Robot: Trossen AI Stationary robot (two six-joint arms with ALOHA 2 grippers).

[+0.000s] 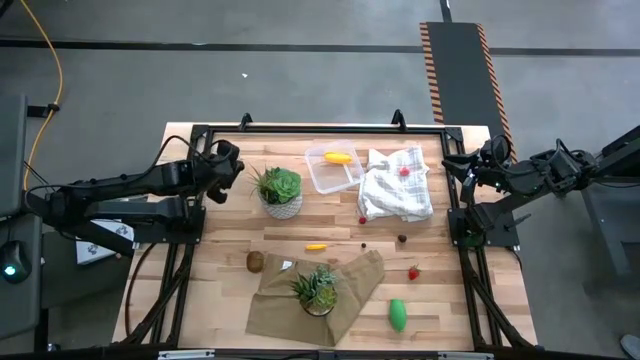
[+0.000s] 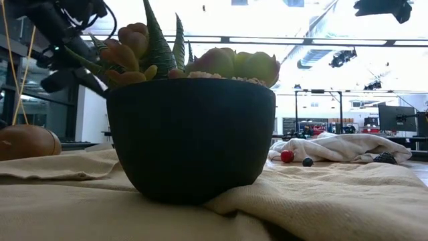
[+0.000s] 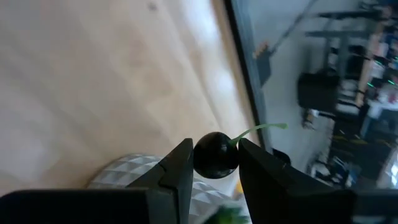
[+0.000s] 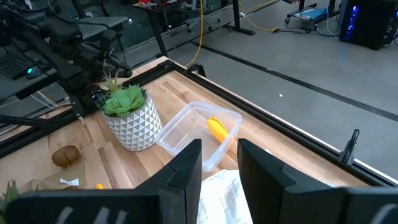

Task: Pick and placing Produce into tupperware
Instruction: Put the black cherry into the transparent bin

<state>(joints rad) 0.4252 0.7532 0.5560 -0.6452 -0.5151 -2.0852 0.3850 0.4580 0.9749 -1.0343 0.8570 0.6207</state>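
My left gripper [image 1: 232,166] hangs above the table just left of the white-potted plant [image 1: 280,190], shut on a small dark cherry [image 3: 216,154] with a green stem [image 3: 258,129]. The clear tupperware [image 1: 322,178] stands at the far middle with a yellow piece [image 1: 338,157] lying in it. On the table lie another yellow piece [image 1: 315,246], a brown ball [image 1: 255,261], red berries [image 1: 362,220] [image 1: 413,272], a green piece [image 1: 398,314] and tiny dark ones [image 1: 402,238]. My right gripper [image 4: 219,163] is held high at the far right, open, nothing between its fingers. My left gripper pinches the cherry's round body [image 3: 200,158] between its two fingers, one on each side. The stem sticks out beyond the fingers. The cherry is lifted clear, above the rim of the white pot [image 3: 127,174].
A white cloth [image 1: 397,185] with a red berry [image 1: 404,171] on it lies right of the tupperware. A brown cloth [image 1: 345,290] at the near middle carries a dark-potted plant [image 2: 190,140]. Black frame rails [image 1: 300,128] run along the table's edges.
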